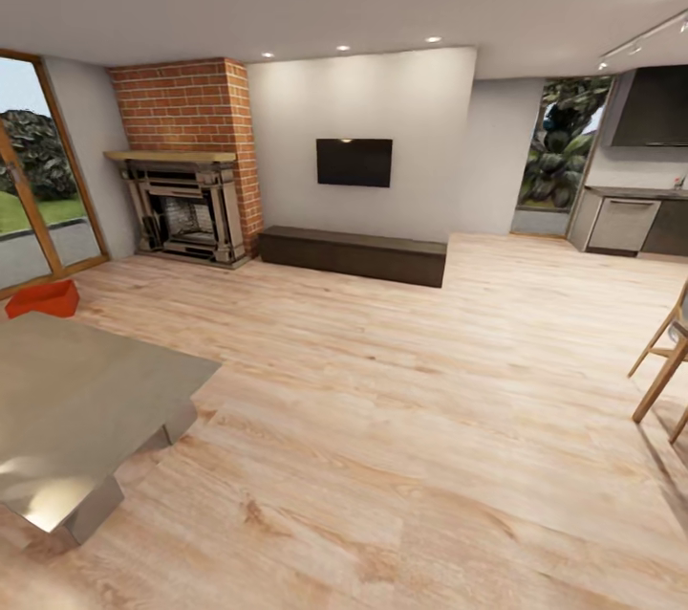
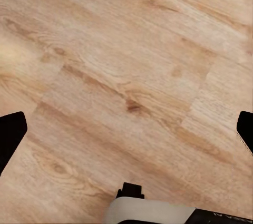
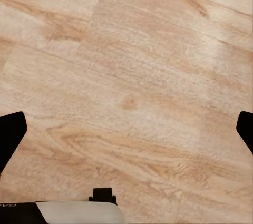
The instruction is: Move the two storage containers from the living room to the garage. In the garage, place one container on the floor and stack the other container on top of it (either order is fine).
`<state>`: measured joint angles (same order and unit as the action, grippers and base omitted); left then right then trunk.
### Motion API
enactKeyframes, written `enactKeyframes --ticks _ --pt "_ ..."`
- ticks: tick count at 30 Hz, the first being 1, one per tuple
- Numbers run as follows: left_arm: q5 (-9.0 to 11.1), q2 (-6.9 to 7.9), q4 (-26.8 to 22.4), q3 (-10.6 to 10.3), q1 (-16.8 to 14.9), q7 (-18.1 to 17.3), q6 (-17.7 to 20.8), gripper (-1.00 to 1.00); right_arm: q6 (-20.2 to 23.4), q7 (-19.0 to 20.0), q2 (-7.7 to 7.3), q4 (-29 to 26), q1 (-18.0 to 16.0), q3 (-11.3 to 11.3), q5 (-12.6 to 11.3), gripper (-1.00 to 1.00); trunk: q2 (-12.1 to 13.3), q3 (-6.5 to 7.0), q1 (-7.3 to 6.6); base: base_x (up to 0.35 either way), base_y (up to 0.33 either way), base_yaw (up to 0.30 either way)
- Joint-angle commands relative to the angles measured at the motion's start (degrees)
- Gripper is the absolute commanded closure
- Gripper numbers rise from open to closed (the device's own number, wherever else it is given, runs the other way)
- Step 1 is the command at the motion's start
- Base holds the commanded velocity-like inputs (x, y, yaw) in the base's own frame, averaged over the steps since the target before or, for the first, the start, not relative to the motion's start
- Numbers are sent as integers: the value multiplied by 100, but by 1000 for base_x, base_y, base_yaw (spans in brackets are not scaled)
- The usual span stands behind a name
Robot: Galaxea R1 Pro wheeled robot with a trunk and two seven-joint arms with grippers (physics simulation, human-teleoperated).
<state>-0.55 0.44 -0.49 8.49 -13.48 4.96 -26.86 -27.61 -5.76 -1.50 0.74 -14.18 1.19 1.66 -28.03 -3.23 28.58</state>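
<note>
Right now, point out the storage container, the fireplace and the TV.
storage container (image 1: 43, 299): head view, its red-orange front wall.
fireplace (image 1: 186, 208): head view, the dark firebox surround.
TV (image 1: 354, 162): head view, middle of the black screen.

No legible text, brand or number on anything ahead of me: the wall TV (image 1: 354, 162) at 12 o'clock has a blank dark screen, and the red-orange storage container (image 1: 42, 299) on the floor at 10 o'clock carries no label. Both wrist views show a fragment of white lettering on a dark part of my own arm hardware at the frame edge, cropped and too small to make out. The wood-plank floor (image 2: 132, 76) under both arms is unmarked.
</note>
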Motion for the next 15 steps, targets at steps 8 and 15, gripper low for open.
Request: enactKeyframes --ticks 8,15 --pt "-9 -2 6 21 -6 5 -21 -100 -24 -30 0 9 -6 13 10 -100 -10 -12 6 323 0 0" --pt "-8 -9 6 21 -6 5 -21 -100 -25 -30 0 12 -6 13 10 -100 -10 -12 6 324 0 0"
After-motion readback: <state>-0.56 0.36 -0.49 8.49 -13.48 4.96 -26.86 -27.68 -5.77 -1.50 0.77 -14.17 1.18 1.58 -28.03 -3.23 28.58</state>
